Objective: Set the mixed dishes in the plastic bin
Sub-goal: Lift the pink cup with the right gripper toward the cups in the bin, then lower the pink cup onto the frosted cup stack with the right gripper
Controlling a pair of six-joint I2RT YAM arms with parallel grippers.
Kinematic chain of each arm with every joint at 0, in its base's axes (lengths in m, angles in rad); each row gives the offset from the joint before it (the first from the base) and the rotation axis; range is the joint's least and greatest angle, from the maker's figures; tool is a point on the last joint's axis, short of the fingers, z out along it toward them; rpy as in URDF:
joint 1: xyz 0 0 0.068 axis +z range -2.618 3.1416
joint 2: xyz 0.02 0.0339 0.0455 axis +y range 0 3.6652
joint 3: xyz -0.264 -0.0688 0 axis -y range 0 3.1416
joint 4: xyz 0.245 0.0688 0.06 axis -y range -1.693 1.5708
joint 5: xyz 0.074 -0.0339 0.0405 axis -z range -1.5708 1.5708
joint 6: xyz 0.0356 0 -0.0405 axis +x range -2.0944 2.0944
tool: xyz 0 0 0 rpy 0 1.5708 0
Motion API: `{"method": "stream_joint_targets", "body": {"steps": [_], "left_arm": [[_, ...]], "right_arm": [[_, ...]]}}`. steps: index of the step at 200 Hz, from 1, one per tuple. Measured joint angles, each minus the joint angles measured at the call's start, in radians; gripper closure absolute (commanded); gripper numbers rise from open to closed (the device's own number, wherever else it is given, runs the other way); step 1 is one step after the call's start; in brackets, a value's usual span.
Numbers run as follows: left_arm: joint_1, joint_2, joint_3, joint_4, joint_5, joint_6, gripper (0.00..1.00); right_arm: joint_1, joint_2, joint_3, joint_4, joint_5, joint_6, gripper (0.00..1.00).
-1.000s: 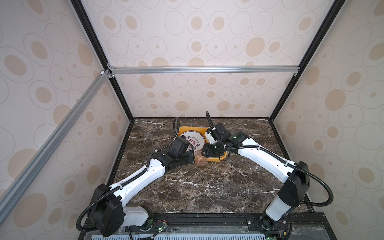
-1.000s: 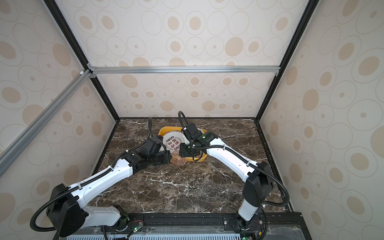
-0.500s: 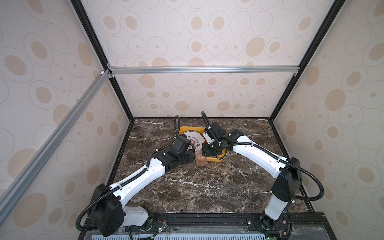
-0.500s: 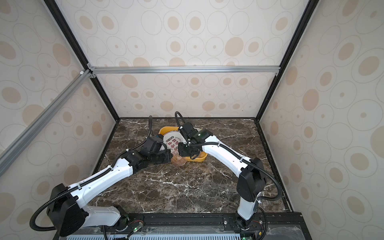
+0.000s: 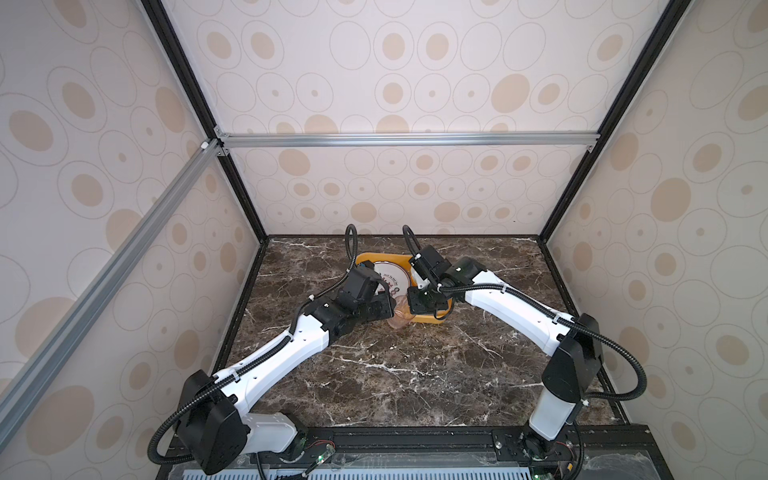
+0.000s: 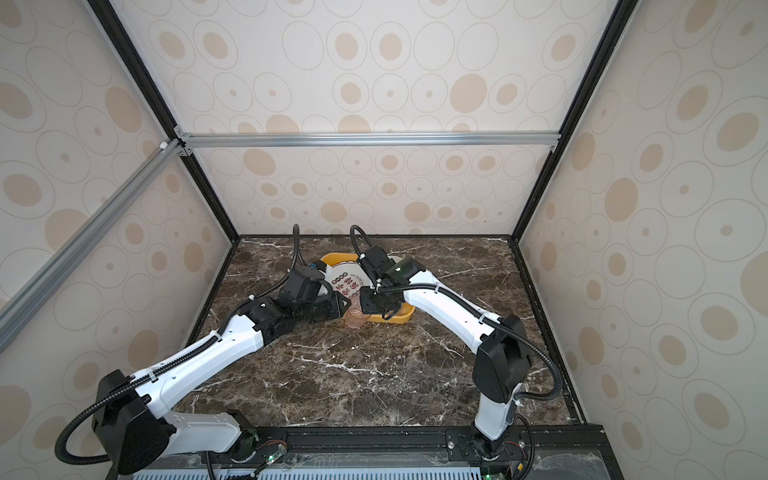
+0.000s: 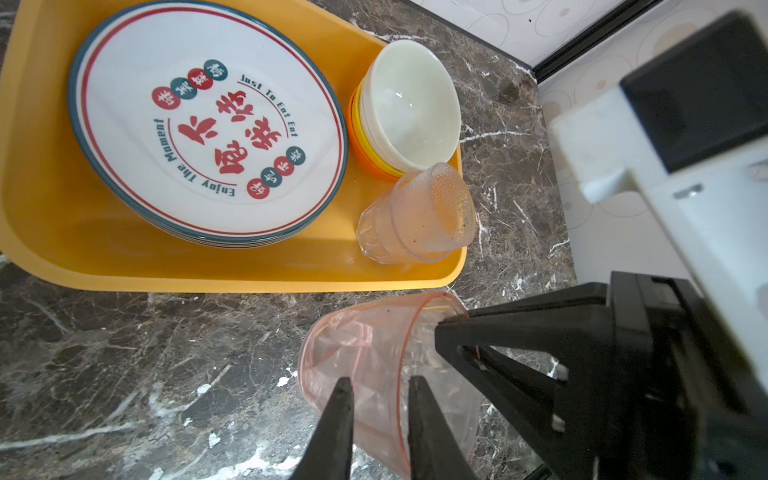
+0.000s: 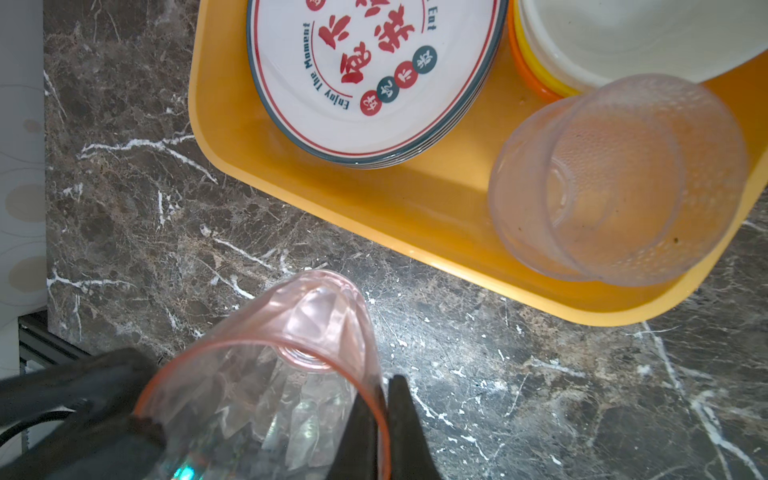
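A translucent pink cup [image 7: 374,353] [image 8: 291,332] hangs tilted just outside the front rim of the mustard-yellow plastic bin [image 7: 124,278] [image 8: 415,249], seen in both top views [image 5: 401,315] [image 6: 356,320]. My right gripper [image 8: 384,384] is shut on its rim, one finger inside and one outside. My left gripper [image 7: 380,380] straddles the opposite wall with its jaws slightly apart, open. Inside the bin lie stacked white plates [image 7: 208,124] with red characters, nested bowls [image 7: 411,104] with an off-white one on top, and nested clear cups [image 7: 419,216] standing upright.
The bin [image 5: 432,321] sits at the back middle of the dark marble table [image 5: 415,374]. Both arms meet at its front edge. Patterned walls and black frame posts close in the table on three sides.
My right gripper has closed on the pink cup's rim. My left gripper, shut on the cup before, has parted its jaws a little. The cup has barely moved.
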Motion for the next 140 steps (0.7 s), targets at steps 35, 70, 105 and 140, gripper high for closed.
{"method": "stream_joint_targets", "body": {"steps": [35, 70, 105, 140], "left_arm": [[0.0, -0.025, 0.0, 0.0, -0.004, -0.008, 0.62], [0.0, -0.08, -0.022, 0.008, -0.015, -0.018, 0.57], [0.0, -0.1, -0.05, 0.019, -0.021, -0.024, 0.55], [0.0, -0.102, -0.078, 0.023, -0.02, -0.031, 0.55]], "right_arm": [[-0.035, -0.003, 0.0, -0.005, 0.014, -0.002, 0.96], [-0.082, -0.028, 0.0, -0.012, 0.022, -0.01, 0.96], [-0.142, -0.068, 0.0, -0.013, 0.026, -0.024, 0.96], [-0.209, -0.079, 0.016, -0.031, 0.025, -0.045, 0.96]]}}
